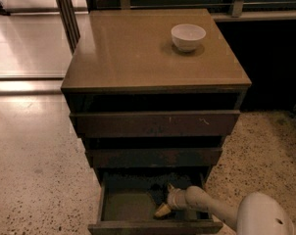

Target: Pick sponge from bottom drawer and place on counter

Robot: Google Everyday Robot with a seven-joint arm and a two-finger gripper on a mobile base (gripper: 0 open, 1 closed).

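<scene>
— In the bottom drawer, what is located?

— The gripper. It sits low over the greenish-brown floor, right of centre and towards the front. The pale arm enters from the lower right, over the drawer's right front corner.

— Gripper state?

— Open. It is not clenched, but from this view I cannot tell whether it is grasping anything.

— Sponge position?

— The sponge appears as a small dark patch inside the same drawer, towards the shadowed rear, just beside the gripper on its far left side. Contact between the two cannot be confirmed.

— Drawer condition?

— The bottom drawer stands open, its front wall nearest the camera. The middle drawer and the top drawer each project slightly, with a dark gap above each front.

— Desk status?

— The desk has a smooth tan-brown top. A white bowl stands upright near its rear right corner, well apart from the drawer contents.

— Surroundings?

— The speckled floor lies on both sides of the cabinet.
</scene>
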